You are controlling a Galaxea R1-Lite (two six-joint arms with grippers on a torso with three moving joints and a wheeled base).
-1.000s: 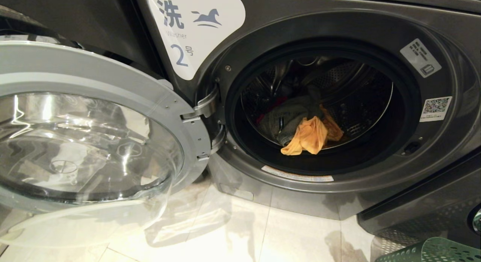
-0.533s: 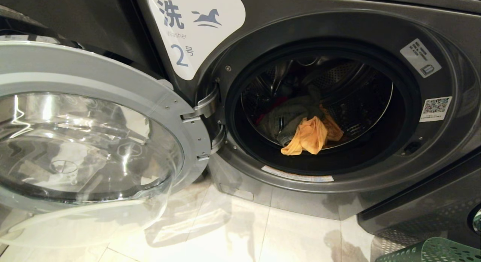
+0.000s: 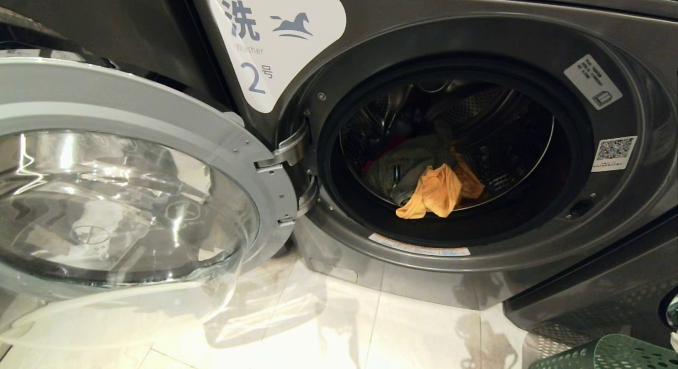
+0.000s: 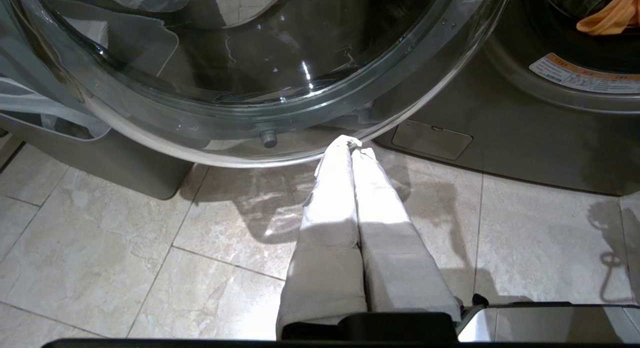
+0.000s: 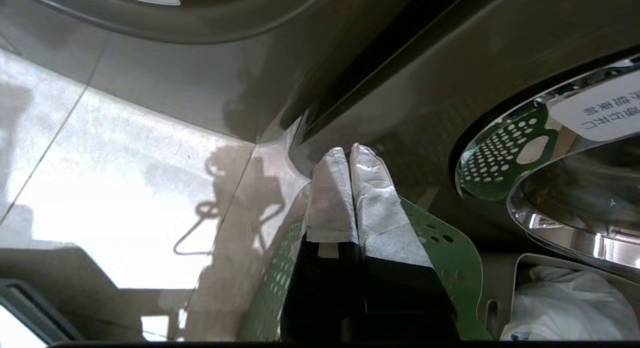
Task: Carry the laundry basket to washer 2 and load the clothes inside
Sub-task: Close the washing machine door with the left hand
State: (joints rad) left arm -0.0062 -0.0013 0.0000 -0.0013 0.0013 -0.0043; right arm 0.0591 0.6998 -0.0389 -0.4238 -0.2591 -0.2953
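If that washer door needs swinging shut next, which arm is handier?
Probably the left: its pincer, shut, sits just below the open door. The right pincer is over by the laundry basket.

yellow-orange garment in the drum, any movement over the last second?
No. The yellow-orange garment lies in the same spot, draped over the front lip of the drum, just above the warning sticker on the door seal.

From the head we look down, close, into washer 2 [image 3: 455, 146]; both wrist views face the floor [image 4: 150, 248], sharing its front.
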